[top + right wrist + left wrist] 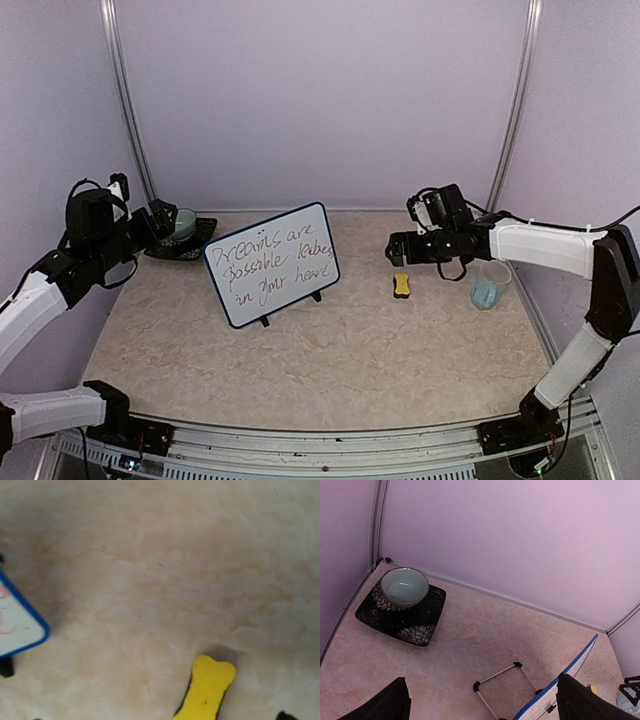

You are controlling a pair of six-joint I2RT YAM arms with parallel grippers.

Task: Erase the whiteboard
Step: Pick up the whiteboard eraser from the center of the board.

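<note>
The whiteboard [272,262] stands tilted on its wire stand mid-table, with red and dark handwriting across its face. Its blue edge [572,670] shows from behind in the left wrist view, and one corner [22,622] shows in the right wrist view. A yellow bone-shaped sponge [401,285] lies flat to its right and appears as the sponge [207,690] just below the right wrist camera. My right gripper [396,248] hovers open above and slightly behind that sponge, holding nothing. My left gripper [485,707] hangs open to the left of the board, its black fingers [387,705] spread wide and empty.
A dark patterned square plate [170,248] with a pale green bowl [185,219] on it sits at the back left, close to the left gripper. A clear plastic cup [490,285] stands at the right. Purple walls close in the back and both sides.
</note>
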